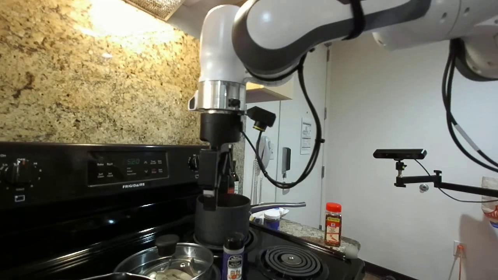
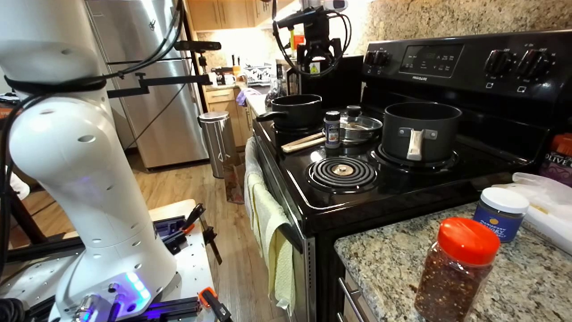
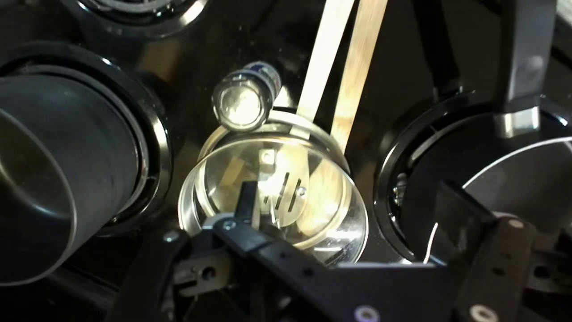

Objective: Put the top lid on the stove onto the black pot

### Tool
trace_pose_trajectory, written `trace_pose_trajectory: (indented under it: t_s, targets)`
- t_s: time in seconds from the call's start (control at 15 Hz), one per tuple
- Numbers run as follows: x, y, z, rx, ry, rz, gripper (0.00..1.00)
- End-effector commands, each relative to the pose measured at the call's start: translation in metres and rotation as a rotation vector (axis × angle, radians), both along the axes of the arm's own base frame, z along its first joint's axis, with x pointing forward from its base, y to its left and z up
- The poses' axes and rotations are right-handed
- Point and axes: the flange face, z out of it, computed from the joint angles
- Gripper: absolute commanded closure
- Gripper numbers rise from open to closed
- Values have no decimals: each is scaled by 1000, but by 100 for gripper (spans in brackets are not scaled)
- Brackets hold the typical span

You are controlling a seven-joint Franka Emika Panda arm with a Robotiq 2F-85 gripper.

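Looks pre-grasp imo: fingers (image 3: 467,219) spread wide, next line up and pinch the lid (image 3: 290,188) mid-frame in wrist view, then over to the pot (image 3: 96,134) far left.

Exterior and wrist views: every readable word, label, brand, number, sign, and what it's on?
"FRIGIDAIRE": stove back panel
"520": its display; faint, any colon unclear
"OFF": above its knobs
"OLIVE": dark package, cut off by the frame
Yellow warning triangle: seen between the jaws, surface unclear
Too small or blurred: button labels, spice bottle, red-capped jar, blue jar, door notice
Wrist view: none readable
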Motion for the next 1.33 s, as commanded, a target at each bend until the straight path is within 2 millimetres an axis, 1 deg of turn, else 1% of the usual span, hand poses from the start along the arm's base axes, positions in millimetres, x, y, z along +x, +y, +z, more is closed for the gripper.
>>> trace_pose_trajectory:
  t_s: [0.0,0.27,0.47,0.6,0.87,1.27]
  targets:
    - [53,1,-7,-17,-12,-10,0]
    - [92,-1,-28,-3,-14,-31,0]
    - [113,-4,-48,-2,-16,-48,0]
    - [123,-6,-56,-12,-12,-59,0]
    - [134,-8,-65,-9,9,-71,0]
    - [135,-7,-63,-27,79,-85,0]
